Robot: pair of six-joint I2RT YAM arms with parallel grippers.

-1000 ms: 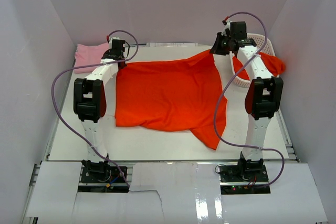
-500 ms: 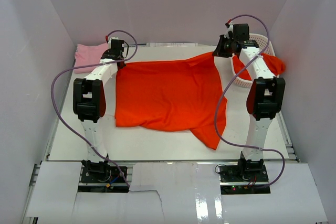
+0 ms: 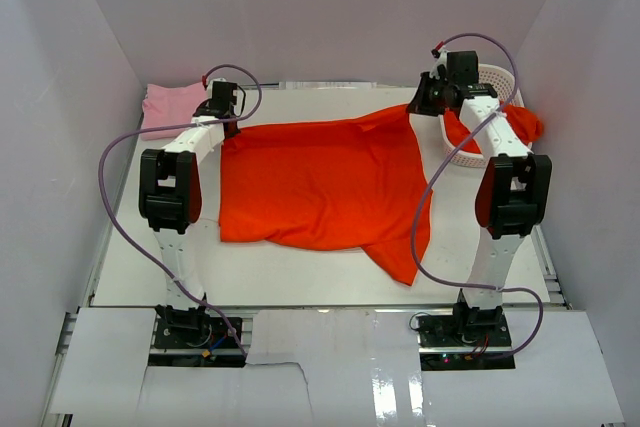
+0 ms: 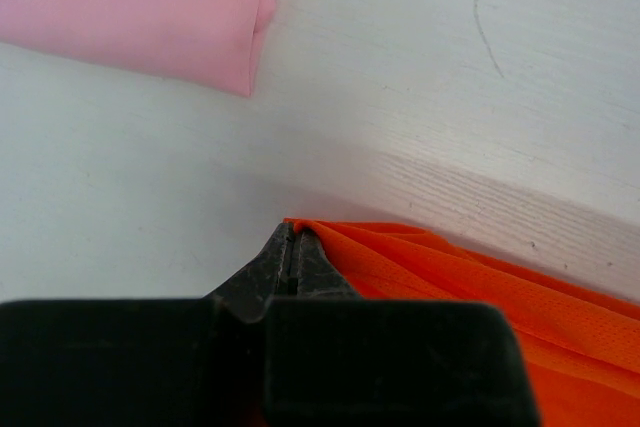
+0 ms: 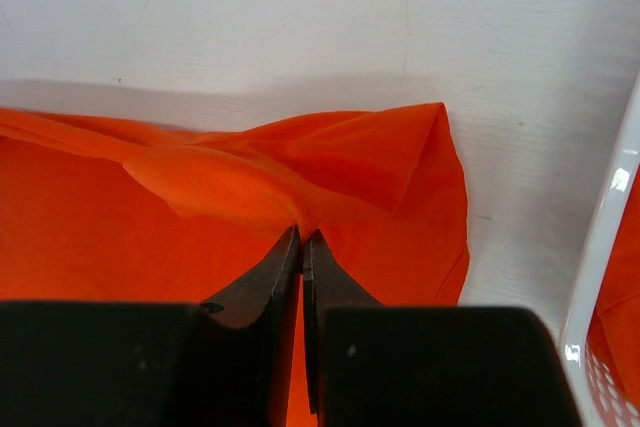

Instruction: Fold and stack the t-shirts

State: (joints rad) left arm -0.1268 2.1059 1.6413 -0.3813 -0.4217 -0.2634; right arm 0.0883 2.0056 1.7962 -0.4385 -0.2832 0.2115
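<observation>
**Orange t-shirt gripped at both far corners on the white table**

The orange t-shirt [image 3: 320,182] lies spread in the middle of the white table [image 3: 300,282]. It is mostly flat, with some wrinkles along its near edge and one sleeve pointing to 5 o'clock. The left gripper [image 4: 293,247] is clenched on the far left corner of the cloth, at about 10 o'clock from the shirt's centre; the left wrist view shows its fingers pressed together with orange fabric at the tips. The right gripper [image 5: 302,242] is clenched on the far right corner, at about 1 o'clock, where the cloth rises in a small fold above the tips.

A pink t-shirt [image 3: 168,107] rests in the far left corner of the table, at 10 o'clock, apart from the orange one. At 2 o'clock stands a white basket [image 3: 462,155], and a second orange t-shirt [image 3: 525,125] hangs over its right rim.

The table surface is matte white, with a few thin scratches in the wrist views. Plain pale walls [image 3: 330,7] close it at 9, 12 and 3 o'clock. Purple cables [image 3: 100,177] loop along both arms. The arm bases sit at 7 and 5 o'clock on a glossy white strip [image 3: 340,367].
</observation>
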